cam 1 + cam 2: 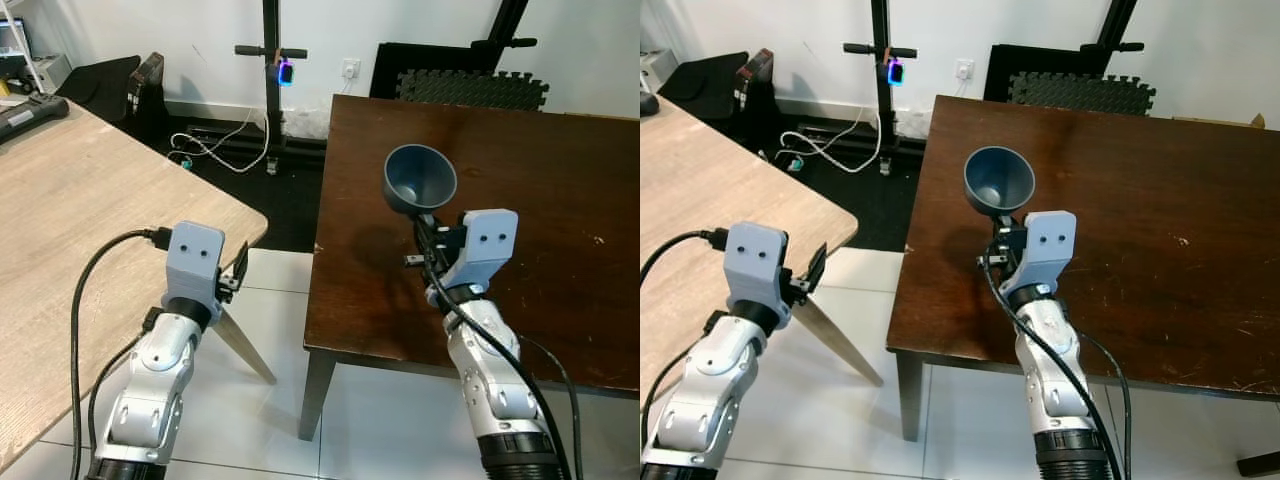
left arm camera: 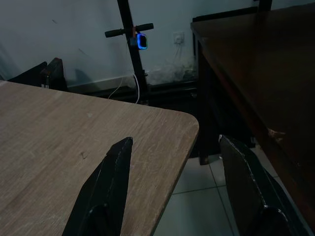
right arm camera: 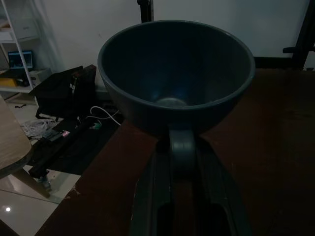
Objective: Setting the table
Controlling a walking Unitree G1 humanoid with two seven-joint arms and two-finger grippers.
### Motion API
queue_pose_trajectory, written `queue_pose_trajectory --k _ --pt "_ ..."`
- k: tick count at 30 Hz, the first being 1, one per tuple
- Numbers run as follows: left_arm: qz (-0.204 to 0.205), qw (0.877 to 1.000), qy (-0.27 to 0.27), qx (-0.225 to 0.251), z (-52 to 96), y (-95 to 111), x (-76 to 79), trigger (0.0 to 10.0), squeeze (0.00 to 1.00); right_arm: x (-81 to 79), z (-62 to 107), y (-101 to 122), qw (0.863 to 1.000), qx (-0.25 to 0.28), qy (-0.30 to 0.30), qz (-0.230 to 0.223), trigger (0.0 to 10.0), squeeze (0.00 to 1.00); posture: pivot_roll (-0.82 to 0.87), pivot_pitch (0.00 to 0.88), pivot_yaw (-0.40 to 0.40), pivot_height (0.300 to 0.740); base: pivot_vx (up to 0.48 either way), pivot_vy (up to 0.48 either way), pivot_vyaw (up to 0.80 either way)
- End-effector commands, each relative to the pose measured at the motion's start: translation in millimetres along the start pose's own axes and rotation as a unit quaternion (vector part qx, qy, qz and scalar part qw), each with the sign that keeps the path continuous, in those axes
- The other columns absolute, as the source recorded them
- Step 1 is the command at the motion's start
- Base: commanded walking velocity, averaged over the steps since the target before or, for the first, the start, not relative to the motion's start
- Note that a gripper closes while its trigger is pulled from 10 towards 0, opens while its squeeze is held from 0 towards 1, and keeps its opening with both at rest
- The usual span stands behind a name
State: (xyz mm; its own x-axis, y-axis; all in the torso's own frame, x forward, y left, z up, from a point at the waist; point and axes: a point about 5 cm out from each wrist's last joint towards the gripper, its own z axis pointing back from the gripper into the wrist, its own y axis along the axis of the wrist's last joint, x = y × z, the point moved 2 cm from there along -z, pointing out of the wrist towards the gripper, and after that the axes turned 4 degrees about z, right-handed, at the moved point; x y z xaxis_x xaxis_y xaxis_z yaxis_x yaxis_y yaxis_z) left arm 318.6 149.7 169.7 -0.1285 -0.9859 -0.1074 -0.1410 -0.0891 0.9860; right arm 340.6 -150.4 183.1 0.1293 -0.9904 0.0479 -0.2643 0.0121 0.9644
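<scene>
Two desks side by side: dark desk (image 1: 560, 200) under the right claw (image 1: 428, 232), pale desk (image 1: 90, 220) under the left claw (image 2: 172, 162). Dark blue cup (image 1: 420, 178) gripped by its handle in the right claw, fingers closed on it, raised above the dark desk's near-left part. Left claw spread wide, holding nothing, over the pale desk's rounded corner.

Bowl (image 1: 420, 178) above right table (image 1: 560, 200) — left edge.
</scene>
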Motion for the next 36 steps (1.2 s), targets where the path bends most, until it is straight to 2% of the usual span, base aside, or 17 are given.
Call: queue_pose_trajectory --k 1,36 --pt "0.003 1.000 0.000 -0.010 2.4 -5.7 1.2 10.0 0.00 0.4 1.2 -2.3 1.000 -0.001 -0.002 0.000 10.0 0.00 0.04 0.087 0.055 0.740 0.000 0.000 0.00" --pt "0.004 1.000 0.002 -0.006 0.8 -3.8 0.9 10.0 0.00 -1.8 0.2 -2.5 1.000 -0.001 0.000 -0.002 10.0 0.00 0.05 0.087 0.056 0.740 0.000 0.000 0.00"
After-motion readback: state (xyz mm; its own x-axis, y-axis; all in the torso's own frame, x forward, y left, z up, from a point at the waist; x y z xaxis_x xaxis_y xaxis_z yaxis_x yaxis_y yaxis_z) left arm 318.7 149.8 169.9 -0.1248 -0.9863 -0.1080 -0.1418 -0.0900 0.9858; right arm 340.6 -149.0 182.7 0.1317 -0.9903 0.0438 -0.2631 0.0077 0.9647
